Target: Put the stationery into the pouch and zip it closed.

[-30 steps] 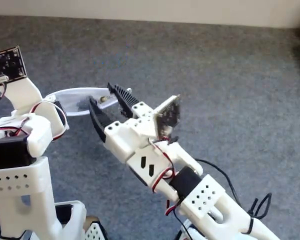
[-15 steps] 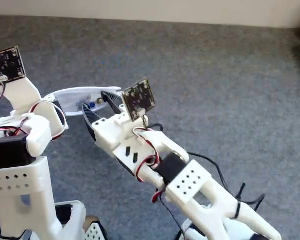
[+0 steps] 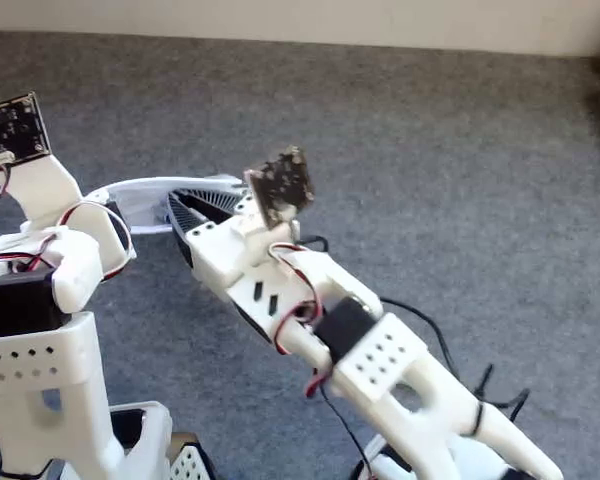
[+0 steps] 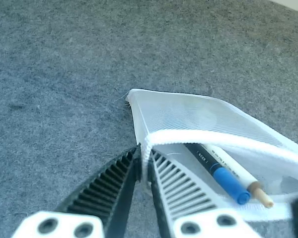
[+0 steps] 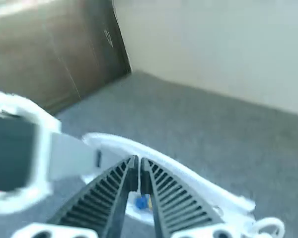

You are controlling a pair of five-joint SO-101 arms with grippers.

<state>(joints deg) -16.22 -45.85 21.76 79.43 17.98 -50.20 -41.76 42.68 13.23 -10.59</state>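
My left gripper (image 4: 141,163) pinched the pouch (image 4: 188,116) at its corner in the air, my right gripper (image 5: 138,173) clamped its rim, and I judged that floppy mesh best held by the stiffer zip edge.

Left arm (image 3: 40,350): white printed shells, rows of small round holes, black servo block, red-black-white wire loop, dark camera board (image 3: 10,130). Right arm (image 3: 380,360): same white build, two black slot marks, trailing black cable (image 3: 425,320). Left gripper (image 4: 141,161), right gripper (image 5: 138,171): black ribbed fingers (image 4: 104,186), white bases.
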